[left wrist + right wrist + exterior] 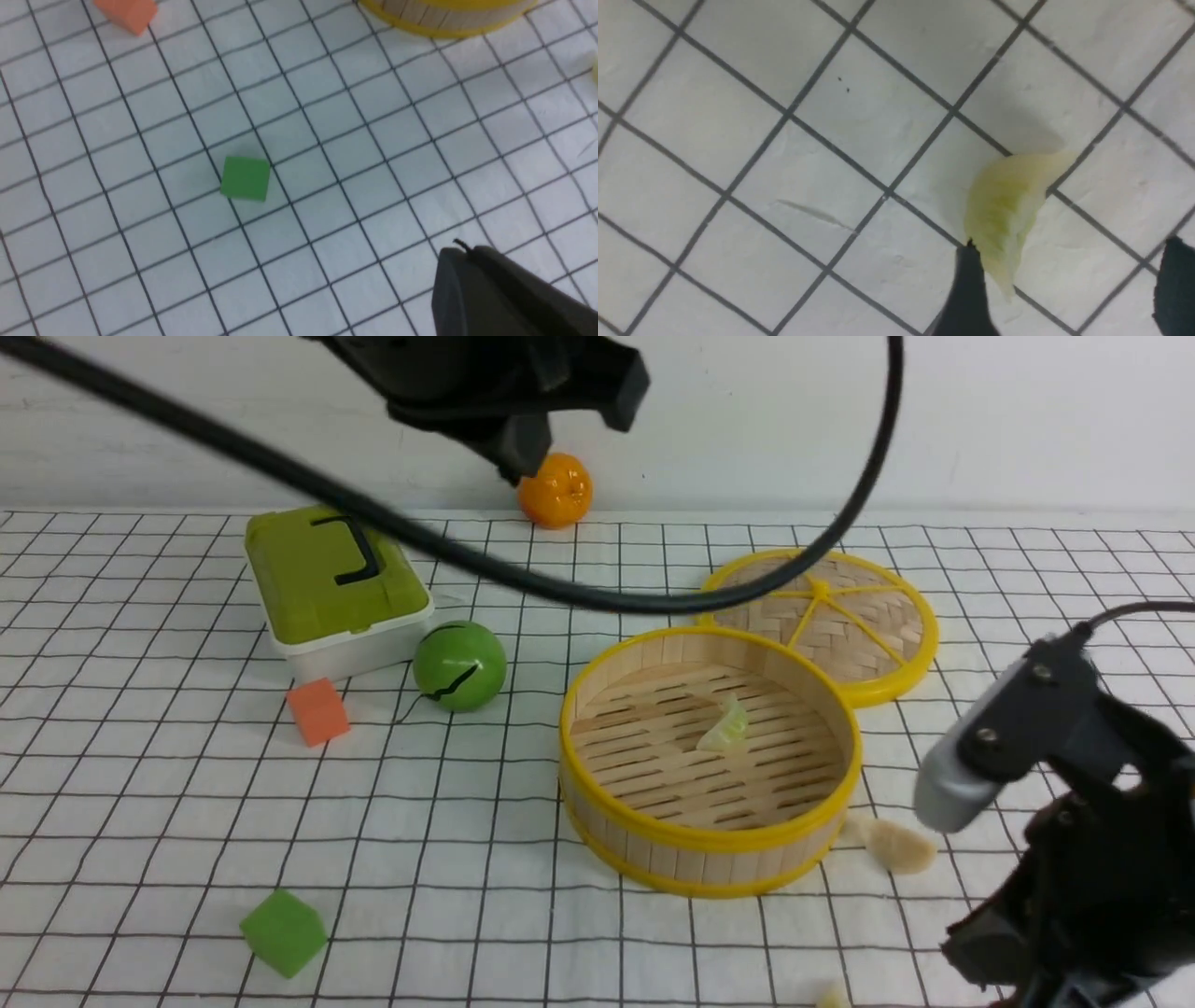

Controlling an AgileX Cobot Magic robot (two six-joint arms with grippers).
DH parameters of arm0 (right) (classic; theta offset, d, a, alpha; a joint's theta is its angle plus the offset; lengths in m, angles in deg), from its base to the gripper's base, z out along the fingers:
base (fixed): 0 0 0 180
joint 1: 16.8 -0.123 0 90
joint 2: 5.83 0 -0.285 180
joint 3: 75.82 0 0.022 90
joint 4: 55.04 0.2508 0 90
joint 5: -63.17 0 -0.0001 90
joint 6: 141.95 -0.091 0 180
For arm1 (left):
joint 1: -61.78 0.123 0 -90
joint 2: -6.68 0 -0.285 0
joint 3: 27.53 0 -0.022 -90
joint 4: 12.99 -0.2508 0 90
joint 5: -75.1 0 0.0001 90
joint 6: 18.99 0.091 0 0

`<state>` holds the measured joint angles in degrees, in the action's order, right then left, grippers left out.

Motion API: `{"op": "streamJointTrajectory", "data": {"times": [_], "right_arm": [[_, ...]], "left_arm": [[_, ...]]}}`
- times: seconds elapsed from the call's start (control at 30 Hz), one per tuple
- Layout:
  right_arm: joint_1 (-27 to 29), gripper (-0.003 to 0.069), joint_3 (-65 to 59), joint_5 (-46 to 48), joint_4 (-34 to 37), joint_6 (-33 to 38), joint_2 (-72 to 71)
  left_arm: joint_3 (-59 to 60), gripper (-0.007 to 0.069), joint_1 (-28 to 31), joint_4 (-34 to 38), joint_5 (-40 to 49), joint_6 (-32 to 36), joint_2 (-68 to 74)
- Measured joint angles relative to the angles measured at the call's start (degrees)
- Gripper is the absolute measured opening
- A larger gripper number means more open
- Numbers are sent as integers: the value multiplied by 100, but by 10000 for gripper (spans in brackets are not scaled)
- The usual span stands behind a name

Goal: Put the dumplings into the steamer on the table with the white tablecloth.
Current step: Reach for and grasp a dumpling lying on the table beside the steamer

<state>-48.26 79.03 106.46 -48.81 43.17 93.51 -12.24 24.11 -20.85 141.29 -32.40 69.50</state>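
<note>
1 dumpling (1008,214) lies on the worktop (831,140) inside the right claw (1069,291), whose jaws are parted with 1 right against it, likely lined up for a pick. Of 3 dumplings, 1 already sits in the steamer (707,854), ahead-left of that claw, and 2 lie outside. The left claw (467,280) is shut.

The right arm (1074,821) hangs low, just right of the steamer (644,851); the right gripper (1069,289) points down, jaws spread apart. The left arm (504,392) sits high above the table; the left gripper (495,289) shows one dark finger only.
</note>
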Motion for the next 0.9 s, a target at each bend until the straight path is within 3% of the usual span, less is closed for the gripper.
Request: {"op": "streamJointTrajectory", "data": {"times": [0.17, 0.33, 0.67, 0.9], "right_arm": [[-187, 442, 19, -285, 2, -31, 518], [-480, 179, 53, -298, -71, -344, 589], [-558, 189, 1681, 1196, -497, -512, 274], [-558, 189, 3569, 1220, -545, -869, 840]], "left_arm": [[809, -13, 0, 0, -6, -262, -604], [982, -13, 0, -100, -6, -385, -807], [982, -13, 0, -303, 129, -400, -974], [982, -13, 0, -291, -9, -403, -1085]]}}
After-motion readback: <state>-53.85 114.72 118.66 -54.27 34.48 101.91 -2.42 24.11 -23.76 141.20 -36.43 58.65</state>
